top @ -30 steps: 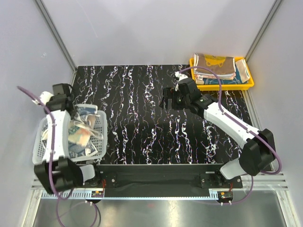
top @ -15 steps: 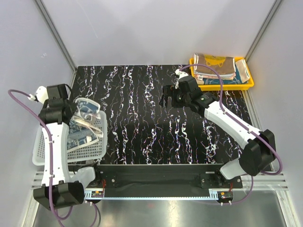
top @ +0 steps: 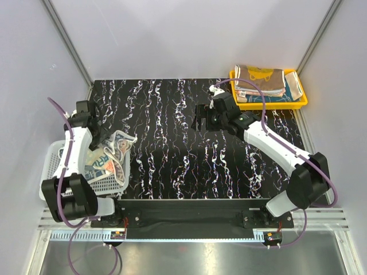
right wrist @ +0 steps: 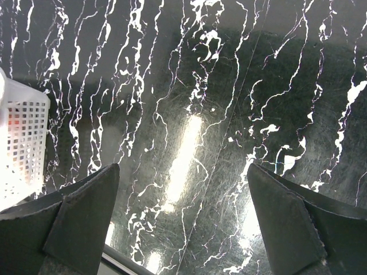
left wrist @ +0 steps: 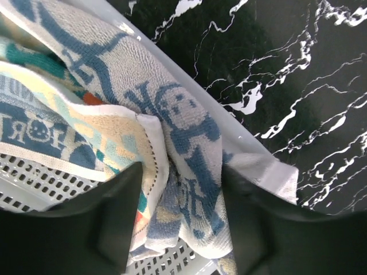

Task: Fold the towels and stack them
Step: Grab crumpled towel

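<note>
One towel (left wrist: 178, 114) | long axis diagonal, along basket (left wrist: 34, 177) rim

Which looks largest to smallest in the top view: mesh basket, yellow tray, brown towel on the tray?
1. Mesh basket, though the left arm covers part.
2. Yellow tray.
3. Brown towel.

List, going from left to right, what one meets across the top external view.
white mesh basket → patterned towel draped over the basket's right rim → right tool, above the bare black marbled table → yellow tray holding the folded towels
</note>
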`<action>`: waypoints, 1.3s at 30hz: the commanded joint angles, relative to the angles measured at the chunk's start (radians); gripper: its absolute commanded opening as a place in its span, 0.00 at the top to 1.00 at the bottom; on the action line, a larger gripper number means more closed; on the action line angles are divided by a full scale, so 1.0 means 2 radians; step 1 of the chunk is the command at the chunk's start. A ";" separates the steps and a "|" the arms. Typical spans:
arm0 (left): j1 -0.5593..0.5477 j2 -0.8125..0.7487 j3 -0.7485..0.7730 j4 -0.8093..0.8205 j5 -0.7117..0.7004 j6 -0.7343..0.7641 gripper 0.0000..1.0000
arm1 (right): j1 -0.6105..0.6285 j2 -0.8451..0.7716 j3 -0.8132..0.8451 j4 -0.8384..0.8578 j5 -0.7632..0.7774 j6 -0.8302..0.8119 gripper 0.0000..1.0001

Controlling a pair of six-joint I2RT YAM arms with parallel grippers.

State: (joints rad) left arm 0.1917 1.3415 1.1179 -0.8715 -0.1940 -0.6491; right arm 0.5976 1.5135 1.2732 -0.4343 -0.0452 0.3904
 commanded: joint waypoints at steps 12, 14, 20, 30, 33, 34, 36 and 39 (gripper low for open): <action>0.011 -0.115 -0.041 -0.014 -0.050 -0.054 0.38 | 0.005 -0.009 0.018 0.023 0.000 -0.007 0.00; 0.021 -0.105 -0.043 0.001 -0.037 -0.047 0.38 | 0.005 -0.010 0.018 0.024 -0.003 -0.008 0.00; 0.036 -0.051 -0.035 0.041 -0.027 -0.044 0.37 | 0.006 -0.012 0.008 0.028 -0.010 -0.007 0.00; 0.044 -0.030 -0.048 0.075 0.000 -0.036 0.79 | 0.006 -0.022 0.002 0.026 -0.007 -0.009 0.00; 0.045 -0.049 -0.039 0.055 -0.003 -0.033 0.99 | 0.006 -0.026 0.003 0.025 -0.003 -0.009 0.00; 0.045 -0.053 -0.024 0.045 -0.003 -0.031 1.00 | 0.006 -0.026 0.003 0.023 -0.003 -0.009 0.00; 0.045 -0.068 -0.002 0.013 -0.003 -0.028 1.00 | 0.006 -0.027 0.005 0.022 -0.006 -0.009 0.00; 0.044 -0.107 0.053 -0.026 -0.002 -0.020 1.00 | 0.006 -0.030 0.011 0.019 -0.005 -0.008 0.00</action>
State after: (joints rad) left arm 0.2741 1.2377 1.0878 -0.8665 -0.2077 -0.7143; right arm 0.5976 1.4994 1.2732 -0.4156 -0.0471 0.3866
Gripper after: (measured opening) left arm 0.019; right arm 0.994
